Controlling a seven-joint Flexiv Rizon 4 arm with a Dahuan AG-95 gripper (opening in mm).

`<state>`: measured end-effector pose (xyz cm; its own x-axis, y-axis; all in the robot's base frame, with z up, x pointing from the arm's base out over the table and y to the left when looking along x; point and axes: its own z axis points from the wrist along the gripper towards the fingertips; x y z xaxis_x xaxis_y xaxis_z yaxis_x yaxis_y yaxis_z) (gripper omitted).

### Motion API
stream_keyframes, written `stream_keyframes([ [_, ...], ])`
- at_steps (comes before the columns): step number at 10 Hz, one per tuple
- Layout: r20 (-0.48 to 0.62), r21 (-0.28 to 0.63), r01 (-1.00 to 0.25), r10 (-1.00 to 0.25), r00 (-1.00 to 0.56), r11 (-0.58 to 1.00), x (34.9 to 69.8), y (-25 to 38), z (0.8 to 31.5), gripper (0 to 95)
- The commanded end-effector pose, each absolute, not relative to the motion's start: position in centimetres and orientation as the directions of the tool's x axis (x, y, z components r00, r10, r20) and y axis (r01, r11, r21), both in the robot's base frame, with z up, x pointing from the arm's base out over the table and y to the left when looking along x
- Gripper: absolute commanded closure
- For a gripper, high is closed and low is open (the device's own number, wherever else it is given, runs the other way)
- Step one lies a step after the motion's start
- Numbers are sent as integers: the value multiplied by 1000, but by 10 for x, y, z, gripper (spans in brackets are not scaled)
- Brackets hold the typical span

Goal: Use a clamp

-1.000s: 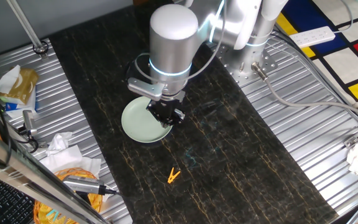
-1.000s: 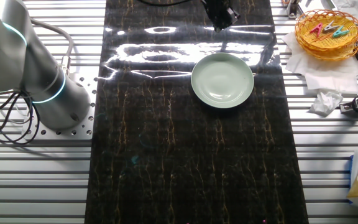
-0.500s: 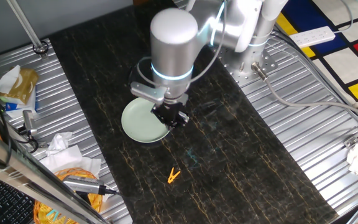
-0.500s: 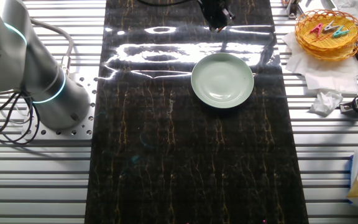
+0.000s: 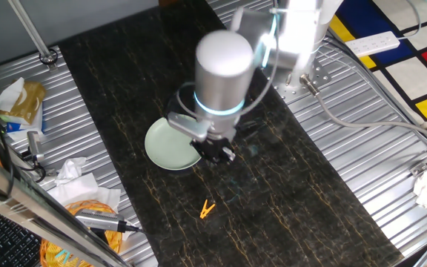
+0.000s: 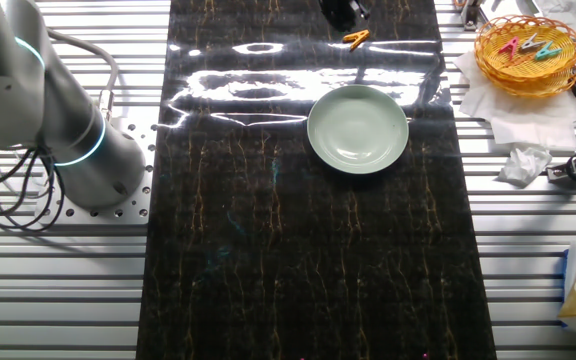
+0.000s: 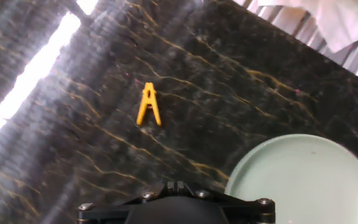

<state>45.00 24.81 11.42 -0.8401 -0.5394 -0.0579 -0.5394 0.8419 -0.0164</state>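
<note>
Down on the dark marble-patterned mat (image 5: 288, 185), the orange clamp (image 5: 207, 210) lies flat with its two prongs splayed in a V, apart from everything else. To its far left sits the pale green plate (image 5: 161, 144), bare. The gripper (image 5: 217, 152) hangs above the mat just beside the plate's right rim, near the clamp without touching it. The jaws are pressed together. In the hand view the clamp (image 7: 148, 105) lies to the left of the plate (image 7: 309, 180).
</note>
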Motion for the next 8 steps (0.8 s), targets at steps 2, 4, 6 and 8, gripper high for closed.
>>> stream_keyframes([
  [2,-57,-17,-512,-512,-857,859,445,269,105,950],
  [4,-62,-15,-488,-488,-871,873,438,284,98,760],
  [6,-58,-19,-472,-472,-880,881,436,296,93,760],
  [8,-50,-19,-463,-464,-885,886,437,308,89,760],
])
